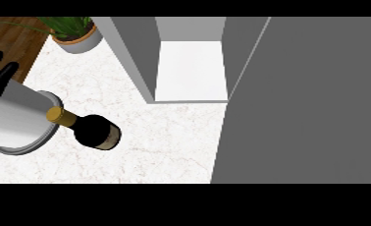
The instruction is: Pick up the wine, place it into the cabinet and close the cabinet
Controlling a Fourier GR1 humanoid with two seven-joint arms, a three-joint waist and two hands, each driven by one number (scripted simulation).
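Only the left hand (7, 72) shows, a dark sliver at the 9 o'clock edge, and the wine bottle (91, 130) stands apart from it on the counter.

Too little of that hand is in view to tell how far open it is or whether it has hold of anything; a round grey metal object fills the edge below it, toward 8 o'clock. Just beside the round object's rim, on its 3 o'clock side, the bottle's gold-wrapped neck comes first, with the dark body running off toward 4 o'clock over the white marbled counter (167, 141). Farther out, toward 12 o'clock, the cabinet (130, 48) stands open with a bare white shelf (192, 70) inside. Its grey door (297, 102) covers the whole 3 o'clock side. A potted plant (74, 34) sits at 11 o'clock, near the cabinet's left wall and well apart from the bottle.
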